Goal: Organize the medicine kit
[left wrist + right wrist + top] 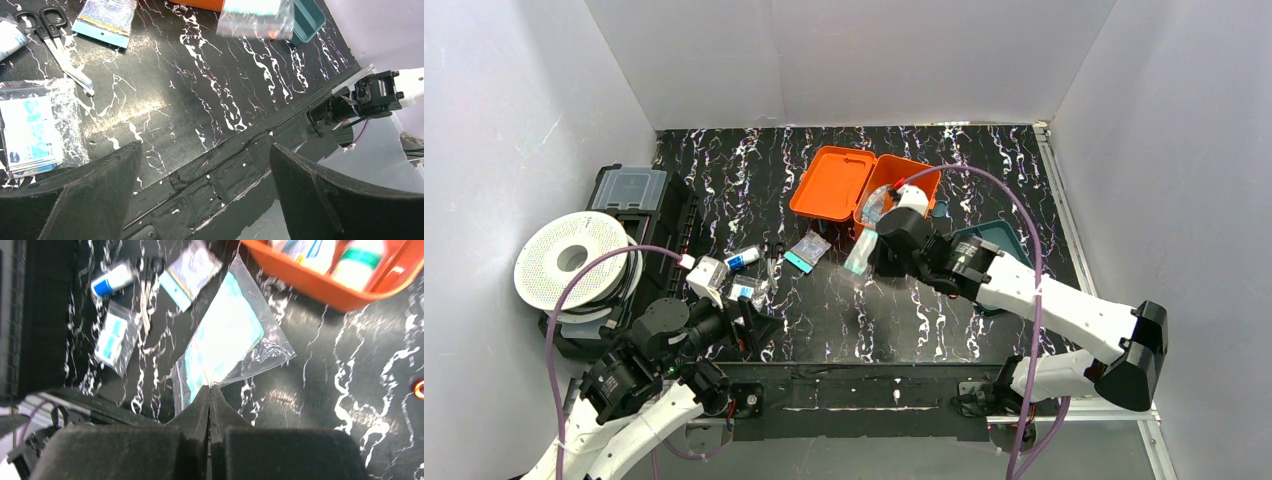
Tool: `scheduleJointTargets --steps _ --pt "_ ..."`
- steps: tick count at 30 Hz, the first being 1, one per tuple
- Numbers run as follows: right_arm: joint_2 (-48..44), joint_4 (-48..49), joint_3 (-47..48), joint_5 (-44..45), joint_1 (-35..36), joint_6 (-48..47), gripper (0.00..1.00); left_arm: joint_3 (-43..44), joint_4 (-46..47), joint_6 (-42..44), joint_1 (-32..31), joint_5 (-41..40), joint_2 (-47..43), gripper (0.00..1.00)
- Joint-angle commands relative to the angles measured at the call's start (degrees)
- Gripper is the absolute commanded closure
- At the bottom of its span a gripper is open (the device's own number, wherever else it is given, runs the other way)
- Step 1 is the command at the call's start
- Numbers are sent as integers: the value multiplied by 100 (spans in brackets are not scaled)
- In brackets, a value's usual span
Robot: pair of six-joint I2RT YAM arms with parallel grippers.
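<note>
The orange medicine kit (832, 182) lies open at the back middle of the table, its base (320, 287) holding a bottle and packets. My right gripper (210, 388) is shut on the corner of a clear plastic bag with a teal pad (225, 337). That bag (861, 255) hangs just in front of the kit, above the table. My left gripper (205, 147) stands wide open over the table's near edge, nothing between its fingers. A second clear bag (32, 125), scissors (55, 40) and a blue-edged packet (107, 20) lie beyond it.
A black case with a clear lid (629, 190) and a white spool (574, 260) fill the left side. A dark teal tray (999, 245) sits under the right arm. A small white and blue tube (112, 280) lies by the scissors.
</note>
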Motion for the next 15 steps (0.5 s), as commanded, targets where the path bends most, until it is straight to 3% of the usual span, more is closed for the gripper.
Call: scheduleJointTargets --steps 1,15 --pt "-208 -131 565 326 -435 -450 99 4 -30 17 -1 -58 133 1" --pt "688 110 1524 -761 -2288 -1322 99 2 -17 28 -3 -11 164 0"
